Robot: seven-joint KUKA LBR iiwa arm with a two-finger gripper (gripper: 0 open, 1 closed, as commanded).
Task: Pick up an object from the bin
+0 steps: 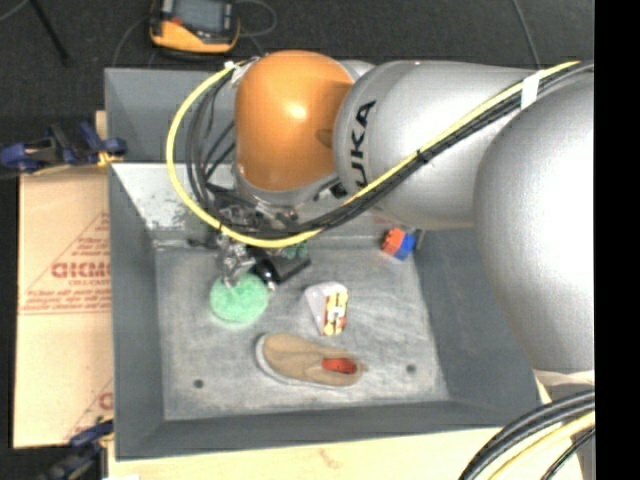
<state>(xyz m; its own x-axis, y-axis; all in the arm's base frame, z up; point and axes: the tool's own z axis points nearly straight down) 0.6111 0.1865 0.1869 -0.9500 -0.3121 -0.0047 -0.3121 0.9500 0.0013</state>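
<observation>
Camera view showed the gripper [238, 268] hanging under the arm's orange cover, low over the left half of the bin [135, 318] and directly above a green round fuzzy thing [238, 304], seemingly touching its top. Whether the gripper was released or clenched could not be told, and no grasp was confirmed.

Risks, as judged:
- The green thing looked soft and rounded. A closing grip set off-centre would likely squeeze it sideways and let it roll toward the bin's left wall.
- A white packet with red and yellow print [328, 308] lay near, on the right of the green thing. A wide approach might catch or drag it.
- A tan slipper-shaped thing with a red patch [305, 360] lay toward the near edge and was less exposed.
- A small orange-and-blue thing [398, 243] sat by the far right corner, well apart.

The bin floor was bare grey metal, scuffed and flat, with sloped walls. Things would slide readily on it. Beyond the far edge lay dark flooring with an orange-and-black handheld device [195, 20] and loose cables.
</observation>
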